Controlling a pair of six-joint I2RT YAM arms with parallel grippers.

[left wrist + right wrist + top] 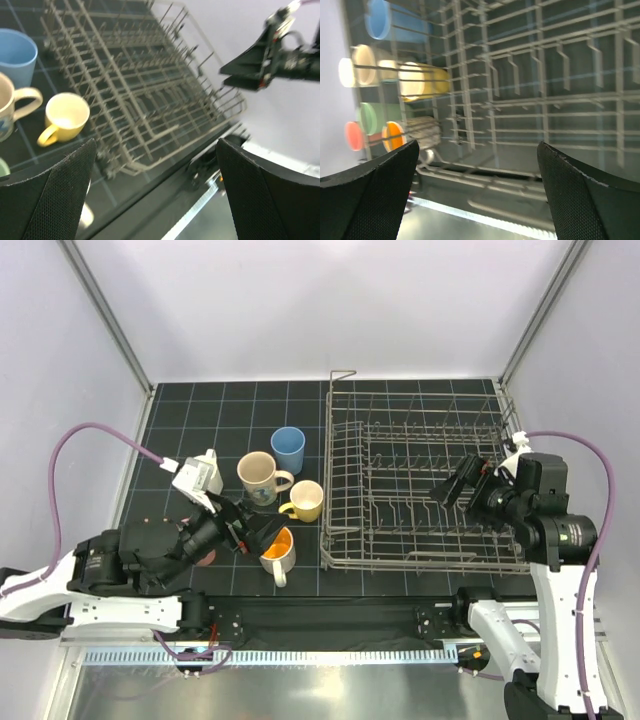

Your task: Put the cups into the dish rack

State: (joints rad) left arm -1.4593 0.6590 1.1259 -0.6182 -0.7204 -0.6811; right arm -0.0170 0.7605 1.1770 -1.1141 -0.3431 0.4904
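The grey wire dish rack [420,480] stands right of centre with no cup in it. Left of it on the mat stand a blue cup [288,448], a cream mug [260,475], a yellow mug [305,500] and a white mug with an orange inside [278,548]. A pink cup [205,558] shows partly under the left arm. The right wrist view also shows a pale green cup [370,117] and a white cup [347,72]. My left gripper [256,527] is open and empty, high up near the orange-inside mug. My right gripper [455,485] is open and empty above the rack's right half.
The dark gridded mat [200,410] is bounded by white walls at the back and sides. A metal rail [330,655] runs along the near edge by the arm bases. The rack [140,85] fills the left wrist view, with the yellow mug [65,120] beside it.
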